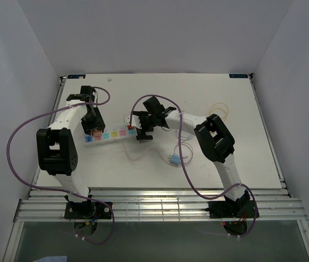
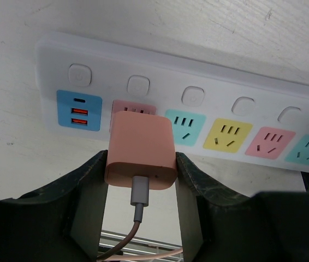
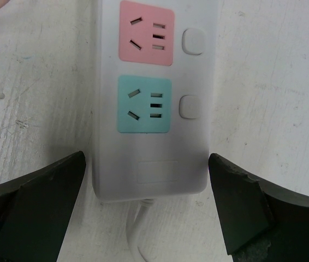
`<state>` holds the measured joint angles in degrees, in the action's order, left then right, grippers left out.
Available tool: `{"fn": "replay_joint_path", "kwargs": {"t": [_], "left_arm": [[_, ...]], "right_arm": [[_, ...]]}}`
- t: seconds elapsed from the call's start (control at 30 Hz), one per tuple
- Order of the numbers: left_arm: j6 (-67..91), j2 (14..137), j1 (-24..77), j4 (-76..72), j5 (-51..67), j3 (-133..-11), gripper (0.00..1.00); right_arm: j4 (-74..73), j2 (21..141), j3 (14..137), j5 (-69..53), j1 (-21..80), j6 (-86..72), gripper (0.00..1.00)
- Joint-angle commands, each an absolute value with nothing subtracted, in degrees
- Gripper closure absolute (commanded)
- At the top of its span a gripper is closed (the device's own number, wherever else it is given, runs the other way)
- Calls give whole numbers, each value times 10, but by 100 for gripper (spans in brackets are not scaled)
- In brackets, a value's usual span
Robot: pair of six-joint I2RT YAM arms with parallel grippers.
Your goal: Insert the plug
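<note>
1. Now, your left gripper (image 2: pixel 141 164) is clamped on the pink plug (image 2: pixel 141 147), with 1 finger (image 2: pixel 91 185) pressed on each side of it.
2. The plug stands over the pink socket (image 2: pixel 134 107) of the power strip (image 2: pixel 220 79), the 1 just beside the blue USB panel (image 2: pixel 78 110). It covers most of that socket. You cannot tell from the wrist view whether its pins are fully in.
3. A cable (image 2: pixel 138 204) leaves the back of the plug, away from the strip.
4. Your right gripper (image 3: pixel 146 169) is spread wide across the cord end of the strip, with a finger (image 3: pixel 40 202) on each side. The left side shows a thin gap. On the right side, contact is unclear.
5. From above, the strip lies on the table (image 1: pixel 198 93) between both grippers. A small blue plug (image 1: pixel 173 159) lies near the strip's cord end, apart from it.
</note>
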<state>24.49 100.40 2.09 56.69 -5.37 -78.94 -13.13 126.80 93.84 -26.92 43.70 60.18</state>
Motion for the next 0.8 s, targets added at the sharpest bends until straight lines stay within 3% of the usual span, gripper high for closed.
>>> {"fn": "replay_joint_path", "kwargs": {"t": [0.0,0.77], "left_arm": [[235,1006,18,558,-61,-802,100],[237,990,11,571,-84,-802,100]], "right_arm": [[-161,1259,921,-251,440,607,0],[-160,1256,911,-245,440,613,0]]}}
